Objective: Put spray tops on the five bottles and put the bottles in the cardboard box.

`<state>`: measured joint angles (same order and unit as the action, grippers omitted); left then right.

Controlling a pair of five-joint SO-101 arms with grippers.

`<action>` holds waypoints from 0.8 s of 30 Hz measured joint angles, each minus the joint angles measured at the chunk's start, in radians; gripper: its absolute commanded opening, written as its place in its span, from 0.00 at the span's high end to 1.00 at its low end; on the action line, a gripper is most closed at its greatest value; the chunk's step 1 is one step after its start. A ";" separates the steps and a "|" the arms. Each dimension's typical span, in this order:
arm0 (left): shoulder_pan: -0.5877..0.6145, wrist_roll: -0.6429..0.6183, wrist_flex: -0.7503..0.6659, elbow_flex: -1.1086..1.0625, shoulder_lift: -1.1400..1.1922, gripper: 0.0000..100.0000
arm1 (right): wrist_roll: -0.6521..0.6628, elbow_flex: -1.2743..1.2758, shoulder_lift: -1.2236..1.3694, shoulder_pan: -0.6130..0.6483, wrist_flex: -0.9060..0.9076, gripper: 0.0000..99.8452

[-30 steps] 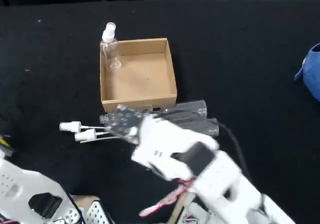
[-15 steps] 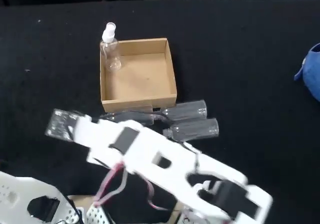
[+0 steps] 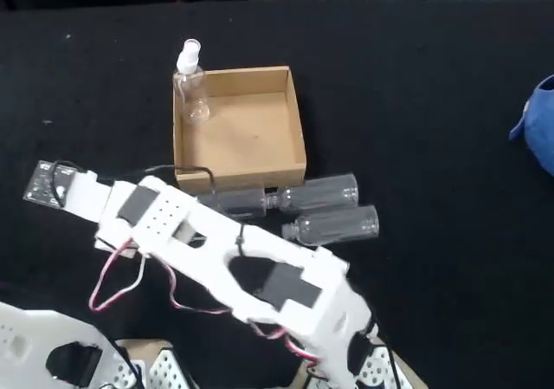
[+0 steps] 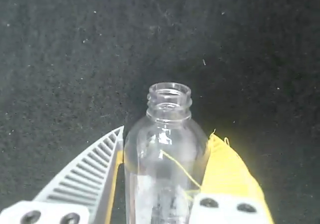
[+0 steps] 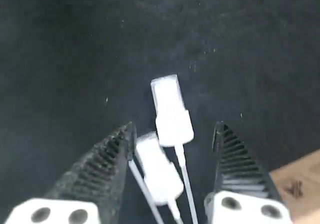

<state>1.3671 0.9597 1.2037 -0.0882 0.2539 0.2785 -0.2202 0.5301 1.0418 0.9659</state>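
The right gripper (image 5: 172, 129) has swung from the loose bottles (image 3: 322, 192) to straddle two spray tops (image 5: 171, 118), jaws apart (nothing gripped); the left gripper (image 4: 167, 136) clamps an uncapped bottle (image 4: 169, 102) awaiting its top

Left wrist: bottle (image 4: 166, 149) cut off below the shoulder by the frame edge. Right wrist: tubes of both spray tops (image 5: 172, 119) run out of frame. High view: blue object (image 3: 540, 133) clipped at edge, kind unclear.

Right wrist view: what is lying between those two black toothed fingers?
Two white spray tops lie side by side on the black table, between the open fingers of the right gripper, as the right wrist view shows.
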 measured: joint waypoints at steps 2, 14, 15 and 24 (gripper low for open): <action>0.000 0.000 0.000 0.000 0.000 0.97 | 0.002 -0.087 0.061 0.002 0.034 0.77; 0.000 0.000 0.000 0.000 0.000 0.97 | 0.038 -0.549 0.379 0.002 0.275 0.77; 0.000 0.000 0.000 0.000 0.000 0.97 | 0.052 -0.578 0.399 0.002 0.304 0.77; 0.000 0.000 0.000 0.000 0.000 0.97 | 0.078 -0.758 0.542 -0.002 0.411 1.00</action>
<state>1.3671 0.9597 1.2037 -0.0882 0.2539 0.3567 -0.9782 1.0717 1.0403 1.3771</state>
